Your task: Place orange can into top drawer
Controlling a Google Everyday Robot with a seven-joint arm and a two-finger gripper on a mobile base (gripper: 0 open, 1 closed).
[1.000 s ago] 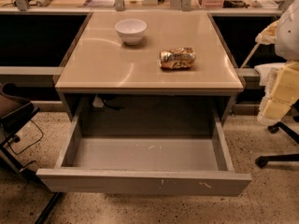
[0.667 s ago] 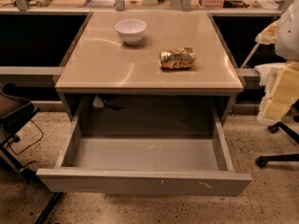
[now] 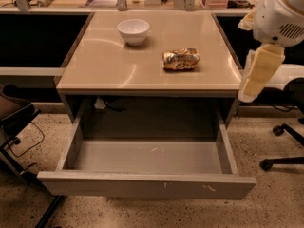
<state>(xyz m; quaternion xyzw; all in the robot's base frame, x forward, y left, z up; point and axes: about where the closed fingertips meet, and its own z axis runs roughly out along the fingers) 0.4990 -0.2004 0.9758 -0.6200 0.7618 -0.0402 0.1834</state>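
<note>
The orange can, crumpled and shiny gold-orange, lies on its side on the tan tabletop, right of centre. The top drawer is pulled fully open below the table's front edge, and its grey inside holds nothing. My gripper hangs on the cream-coloured arm end at the right, beside the table's right edge, to the right of the can and a little nearer than it. It touches neither the can nor the drawer, and nothing shows in it.
A white bowl stands at the back of the tabletop, left of the can. A dark chair is at the left of the drawer. An office chair base is at the right. Cluttered shelves run behind the table.
My arm has moved a little left, closer to the table's right edge. The can, bowl and drawer have not moved.
</note>
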